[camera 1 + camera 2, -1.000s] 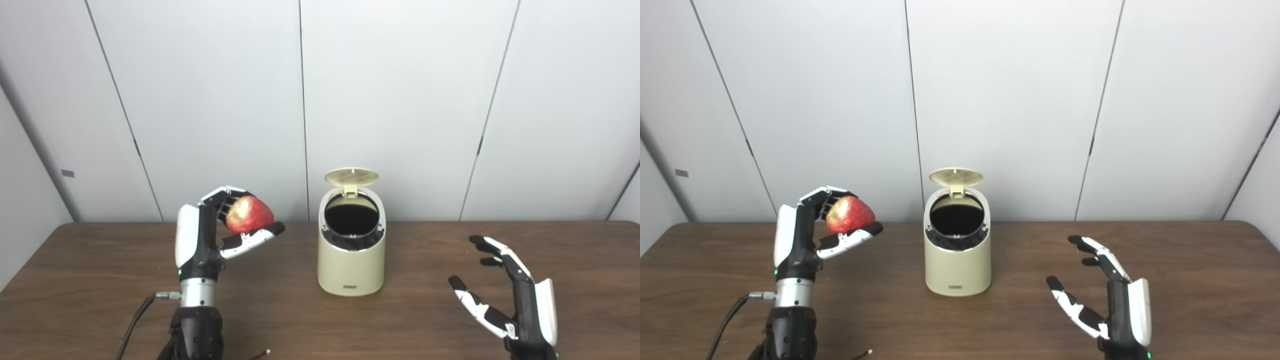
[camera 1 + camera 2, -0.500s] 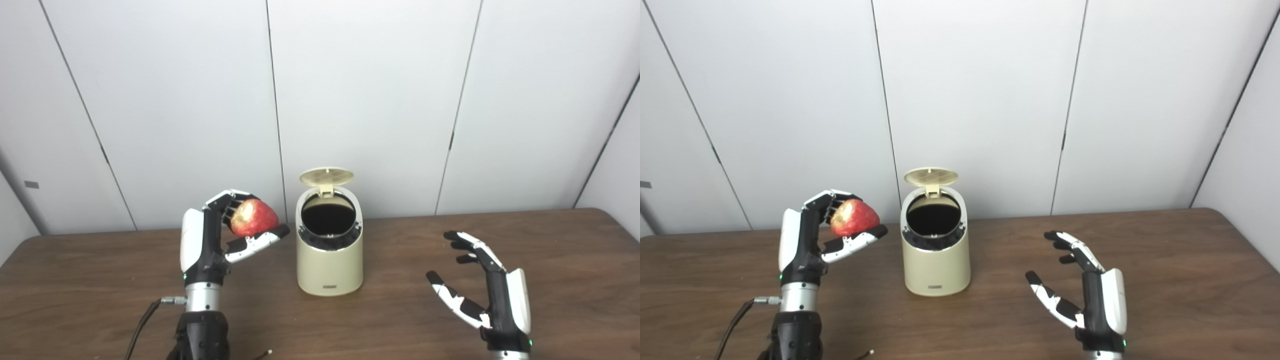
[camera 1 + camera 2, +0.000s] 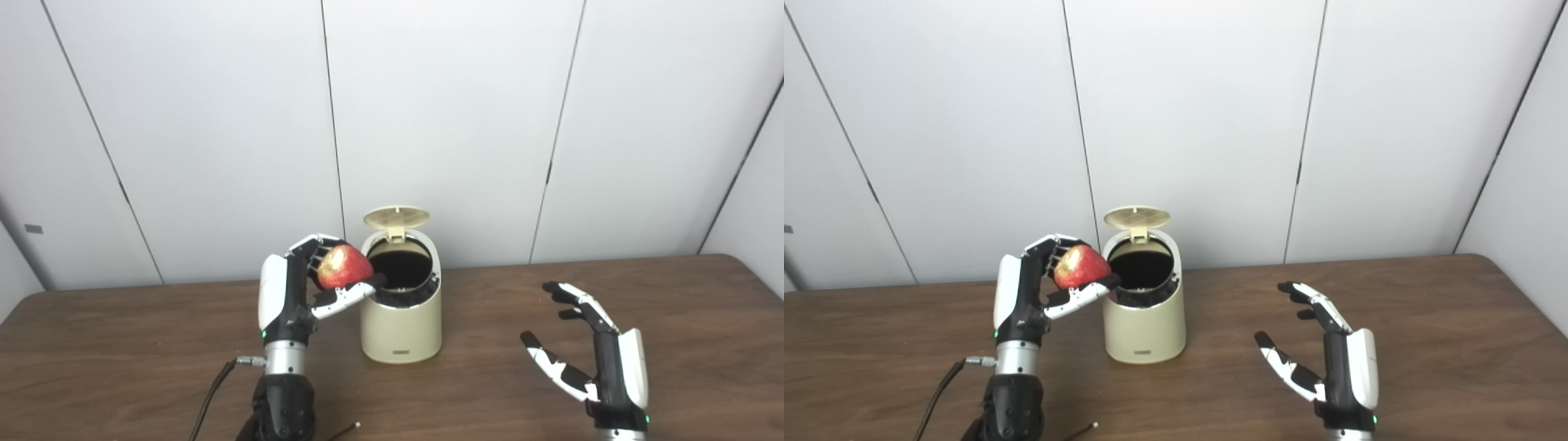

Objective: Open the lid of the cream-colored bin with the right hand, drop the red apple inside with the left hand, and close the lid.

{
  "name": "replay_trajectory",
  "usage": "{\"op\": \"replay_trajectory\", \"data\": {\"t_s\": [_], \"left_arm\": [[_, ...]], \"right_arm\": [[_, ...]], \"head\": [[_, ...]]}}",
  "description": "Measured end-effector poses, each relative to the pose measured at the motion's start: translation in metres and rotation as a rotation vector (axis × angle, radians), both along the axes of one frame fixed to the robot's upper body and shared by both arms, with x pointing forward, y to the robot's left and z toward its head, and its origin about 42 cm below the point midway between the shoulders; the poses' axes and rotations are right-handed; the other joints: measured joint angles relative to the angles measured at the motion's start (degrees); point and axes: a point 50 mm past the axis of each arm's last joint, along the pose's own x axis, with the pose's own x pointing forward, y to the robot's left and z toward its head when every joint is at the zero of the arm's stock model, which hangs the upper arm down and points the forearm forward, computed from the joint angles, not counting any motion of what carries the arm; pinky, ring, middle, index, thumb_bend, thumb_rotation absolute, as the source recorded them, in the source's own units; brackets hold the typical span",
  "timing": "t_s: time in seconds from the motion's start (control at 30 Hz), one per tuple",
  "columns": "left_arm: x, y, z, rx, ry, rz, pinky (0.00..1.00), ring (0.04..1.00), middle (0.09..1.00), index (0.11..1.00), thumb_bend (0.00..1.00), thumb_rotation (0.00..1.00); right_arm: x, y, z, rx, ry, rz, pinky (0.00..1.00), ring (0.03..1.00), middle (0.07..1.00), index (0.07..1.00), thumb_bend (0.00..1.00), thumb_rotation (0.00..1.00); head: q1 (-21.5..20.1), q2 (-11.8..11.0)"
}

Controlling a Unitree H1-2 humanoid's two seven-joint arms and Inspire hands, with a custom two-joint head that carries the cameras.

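Note:
The cream-colored bin stands mid-table with its round lid flipped up at the back and its dark mouth exposed. My left hand is shut on the red apple, which sits level with the bin's rim at its left edge, the thumb reaching against the rim. In the right eye view the apple overlaps the bin's left rim. My right hand is open, fingers spread, upright over the table to the right of the bin and apart from it.
A brown wooden table carries everything, and white wall panels stand behind. A black cable runs from my left wrist down to the front edge. The table's right end shows at the far right.
The camera swung right early on. Since then my left hand has carried the apple rightward to the bin's left rim. The right hand has stayed open in place.

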Motion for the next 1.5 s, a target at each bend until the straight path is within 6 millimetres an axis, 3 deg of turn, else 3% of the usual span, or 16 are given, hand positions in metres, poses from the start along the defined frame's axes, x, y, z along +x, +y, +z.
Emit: {"op": "replay_trajectory", "data": {"t_s": [0.3, 0.67, 1.2, 1.5], "left_arm": [[0.016, -0.011, 0.0, -0.016, -0.012, 0.012, 0.28, 0.375, 0.475, 0.533, 0.5, 0.0], [0.035, -0.023, 0.002, -0.019, 0.003, 0.023, 0.24, 0.348, 0.467, 0.538, 0.5, 0.0], [0.041, -0.035, 0.01, -0.026, 0.039, 0.035, 0.24, 0.359, 0.463, 0.537, 0.5, 0.0], [0.031, -0.046, 0.009, -0.028, 0.033, 0.029, 0.23, 0.356, 0.467, 0.535, 0.5, 0.0]], "right_arm": [[0.0, 0.0, 0.0, 0.0, 0.0, 0.0, 0.6, 0.721, 0.757, 0.72, 0.29, 0.26], [0.0, 0.007, -0.001, 0.017, 0.003, 0.015, 0.6, 0.719, 0.754, 0.722, 0.29, 0.26], [0.003, 0.011, -0.001, 0.018, 0.0, 0.016, 0.62, 0.726, 0.755, 0.722, 0.28, 0.23], [0.004, 0.012, -0.001, 0.028, 0.002, 0.017, 0.6, 0.718, 0.754, 0.723, 0.29, 0.22]], "head": [[-0.6, -0.1], [-0.7, -0.4], [-1.1, -0.1], [-0.7, -0.1]]}}
